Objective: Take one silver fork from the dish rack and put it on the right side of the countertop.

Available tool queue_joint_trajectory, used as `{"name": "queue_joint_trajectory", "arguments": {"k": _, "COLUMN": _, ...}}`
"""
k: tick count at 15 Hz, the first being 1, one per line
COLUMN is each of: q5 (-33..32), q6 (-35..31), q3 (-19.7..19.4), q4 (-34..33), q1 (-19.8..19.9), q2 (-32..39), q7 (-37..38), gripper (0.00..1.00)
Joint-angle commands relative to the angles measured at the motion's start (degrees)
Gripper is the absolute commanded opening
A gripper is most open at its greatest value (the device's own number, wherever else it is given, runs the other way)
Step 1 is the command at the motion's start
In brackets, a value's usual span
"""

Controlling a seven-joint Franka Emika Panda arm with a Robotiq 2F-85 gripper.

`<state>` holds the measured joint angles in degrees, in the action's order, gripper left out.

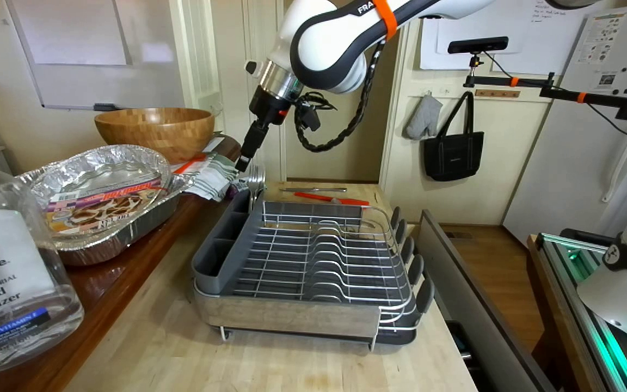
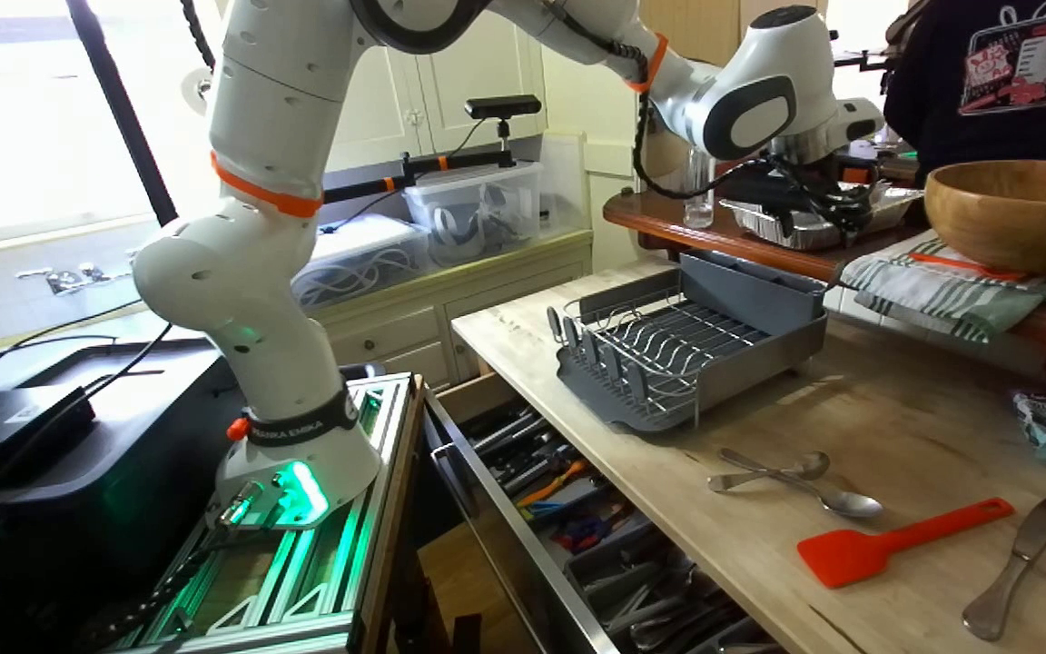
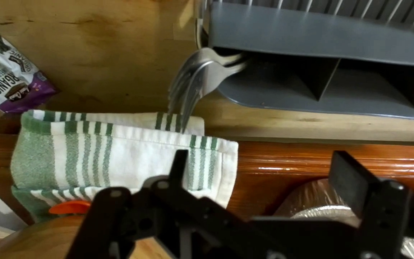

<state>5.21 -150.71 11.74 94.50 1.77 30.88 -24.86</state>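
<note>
The dish rack (image 1: pixel 313 296) stands on the countertop (image 1: pixel 270 362); both also show in an exterior view (image 2: pixel 759 363). Silver forks (image 1: pixel 257 179) stand tines up in the end compartment of the rack's grey cutlery holder (image 1: pixel 218 239). In the wrist view the forks (image 3: pixel 205 70) overlap and lean out over the holder's end. My gripper (image 3: pixel 260 154) is open, with nothing between its fingers. It is above the forks' end of the holder, over the towel and the dark wooden ledge, apart from the forks. In an exterior view the gripper (image 1: pixel 243 162) points down beside the fork tips.
A striped towel (image 3: pixel 138 154), wooden bowl (image 1: pixel 155 130), foil tray (image 1: pixel 112 239) and sanitizer bottle (image 1: pixel 14 288) sit on the raised ledge. Spoons (image 2: pixel 800 481), a red spatula (image 2: pixel 904 540), a knife (image 2: pixel 1018 568) and a snack bag (image 3: pixel 9 72) lie on the countertop. A drawer (image 2: pixel 523 536) stands open.
</note>
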Motion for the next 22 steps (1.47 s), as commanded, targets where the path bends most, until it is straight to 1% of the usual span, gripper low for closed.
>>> {"name": "queue_joint_trajectory", "arguments": {"k": 1, "q5": -2.4, "q6": 0.5, "q3": -2.1, "q4": -0.4, "q1": -1.2, "q2": 0.4, "q7": 2.7, "gripper": 1.00}}
{"name": "queue_joint_trajectory", "arguments": {"k": 4, "q5": -2.8, "q6": 0.8, "q3": -2.5, "q4": -0.4, "q1": -1.3, "q2": 0.6, "q7": 3.5, "gripper": 1.00}}
{"name": "queue_joint_trajectory", "arguments": {"k": 10, "q5": -2.1, "q6": 1.0, "q3": -1.7, "q4": -0.5, "q1": -1.0, "q2": 1.5, "q7": 3.5, "gripper": 1.00}}
{"name": "queue_joint_trajectory", "arguments": {"k": 22, "q5": -2.2, "q6": 2.9, "q3": -1.6, "q4": -0.3, "q1": -1.4, "q2": 2.4, "q7": 3.8, "gripper": 1.00}}
